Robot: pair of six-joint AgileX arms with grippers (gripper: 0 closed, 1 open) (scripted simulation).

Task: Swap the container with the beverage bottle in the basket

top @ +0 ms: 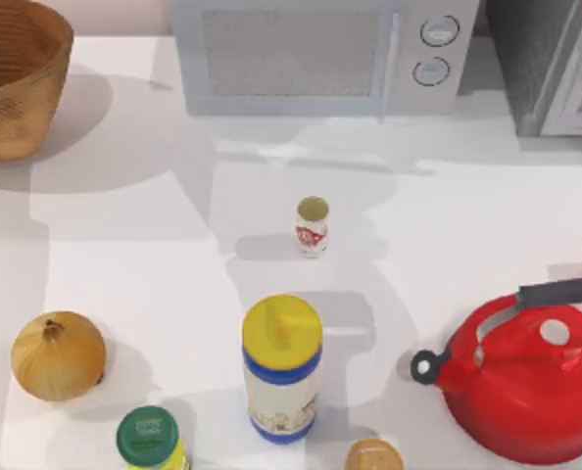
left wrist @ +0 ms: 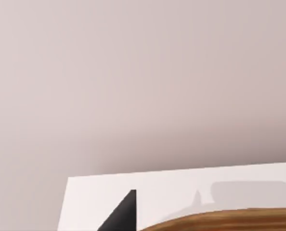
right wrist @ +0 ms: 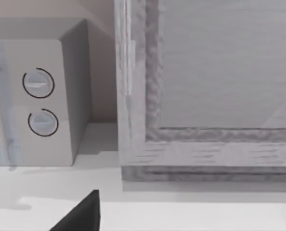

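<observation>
The basket [top: 12, 83] sat at the table's [top: 154, 255] far left corner, something teal just visible inside. Going right: an onion [top: 58, 355], a green-lidded jar [top: 151, 440], a yellow-lidded jar [top: 282, 367], then the beverage bottle [top: 312, 226] — upright, mid-table, well apart from the basket — and a red kettle [top: 526, 387]. Whether either gripper was spread or pressed together, I cannot tell.

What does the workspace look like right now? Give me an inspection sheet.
Surface: white table, shadowed.
Job's things: beverage bottle upright mid-table; basket at far left corner, something teal inside.
Clutter: onion, yellow-lidded jar, green-lidded jar, tan lid, red kettle.
Grippers: dark tip of left gripper above the basket rim; right gripper tip facing the microwave; jaws' state unclear.
Cables: nothing seen.
Surroundings: microwave, grey cabinet.
</observation>
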